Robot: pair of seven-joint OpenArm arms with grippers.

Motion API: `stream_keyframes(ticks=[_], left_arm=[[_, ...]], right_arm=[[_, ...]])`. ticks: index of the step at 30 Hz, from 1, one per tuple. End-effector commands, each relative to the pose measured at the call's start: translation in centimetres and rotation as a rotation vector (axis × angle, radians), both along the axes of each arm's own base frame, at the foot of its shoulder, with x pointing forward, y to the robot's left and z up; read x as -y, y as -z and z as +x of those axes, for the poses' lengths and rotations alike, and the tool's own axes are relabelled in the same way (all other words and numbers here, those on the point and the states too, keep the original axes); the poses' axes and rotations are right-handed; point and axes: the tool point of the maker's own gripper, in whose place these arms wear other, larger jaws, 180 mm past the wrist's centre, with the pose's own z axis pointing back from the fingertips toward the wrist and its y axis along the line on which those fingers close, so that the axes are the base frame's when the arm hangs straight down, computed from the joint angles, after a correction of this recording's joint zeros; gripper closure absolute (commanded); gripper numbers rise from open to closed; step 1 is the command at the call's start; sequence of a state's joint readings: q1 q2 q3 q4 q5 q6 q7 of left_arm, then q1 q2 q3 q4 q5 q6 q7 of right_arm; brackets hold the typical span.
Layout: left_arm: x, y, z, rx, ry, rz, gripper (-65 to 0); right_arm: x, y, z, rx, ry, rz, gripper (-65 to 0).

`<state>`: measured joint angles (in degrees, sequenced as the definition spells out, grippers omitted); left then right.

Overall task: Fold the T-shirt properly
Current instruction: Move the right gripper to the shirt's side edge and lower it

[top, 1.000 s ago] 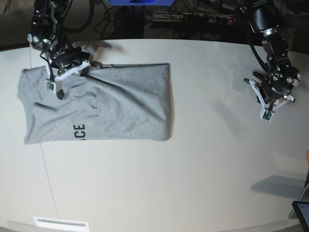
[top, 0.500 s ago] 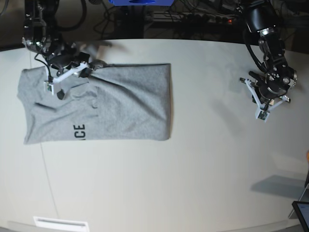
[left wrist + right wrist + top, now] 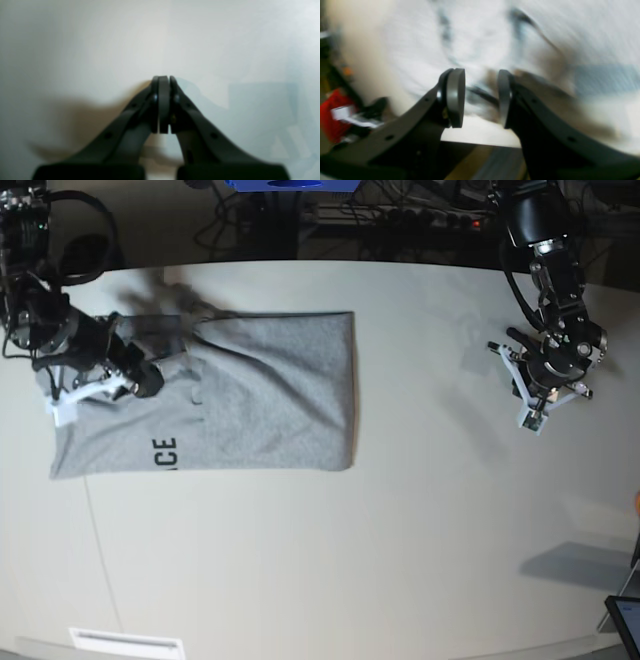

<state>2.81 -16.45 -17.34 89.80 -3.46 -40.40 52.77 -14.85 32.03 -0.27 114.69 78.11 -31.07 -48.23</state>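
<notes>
The grey T-shirt [image 3: 270,400] lies flat on the left part of the white table [image 3: 420,530], folded into a rough rectangle, with black letters "CE" [image 3: 163,452] showing near its lower left. My right gripper [image 3: 145,380] hovers over the shirt's left part and hides its left edge. In the right wrist view the right gripper [image 3: 480,97] is open, with only blurred pale T-shirt [image 3: 545,30] cloth beyond the gap. My left gripper [image 3: 548,375] is far to the right over bare table. In the left wrist view the left gripper [image 3: 164,80] is shut with nothing in it.
Cables and a blue object [image 3: 290,185] lie beyond the table's far edge. A dark tablet corner [image 3: 625,620] sits at the lower right and a white label [image 3: 125,642] at the front left edge. A red thing [image 3: 332,117] shows off the table.
My right arm has swung from the shirt's top edge leftward and down to its left part. The left arm has drifted slightly left. The shirt's outline looks unchanged.
</notes>
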Motion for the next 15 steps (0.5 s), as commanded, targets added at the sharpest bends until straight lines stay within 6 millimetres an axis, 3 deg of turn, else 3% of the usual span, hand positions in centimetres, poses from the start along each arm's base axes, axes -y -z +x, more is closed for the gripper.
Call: stream_keyframes(ticks=[1, 4, 7, 12, 15], left_arm=[[-0.7, -1.3, 0.9, 0.044, -0.002, 0.016, 0.0], [-0.8, -0.8, 0.7, 0.028, -0.010, 0.009, 0.0], [-0.9, -0.6, 0.5, 0.022, -0.014, 0.007, 0.0], [-1.1, -0.5, 0.2, 0.014, -0.012, 0.012, 0.0], [-1.1, -0.6, 0.1, 0.016, -0.010, 0.016, 0.0]], right_arm=[[-1.8, -2.0, 1.1, 0.053, -0.076, 0.042, -21.6], [-6.1, -3.6, 2.7, 0.103, -0.212, 0.071, -22.2], [-8.9, -4.3, 4.1, 0.153, -0.272, 0.072, -22.6], [-9.5, -2.8, 5.8, 0.158, -0.271, 0.045, -33.8], [-8.8, -2.6, 7.0, 0.217, -0.292, -0.016, -34.0]])
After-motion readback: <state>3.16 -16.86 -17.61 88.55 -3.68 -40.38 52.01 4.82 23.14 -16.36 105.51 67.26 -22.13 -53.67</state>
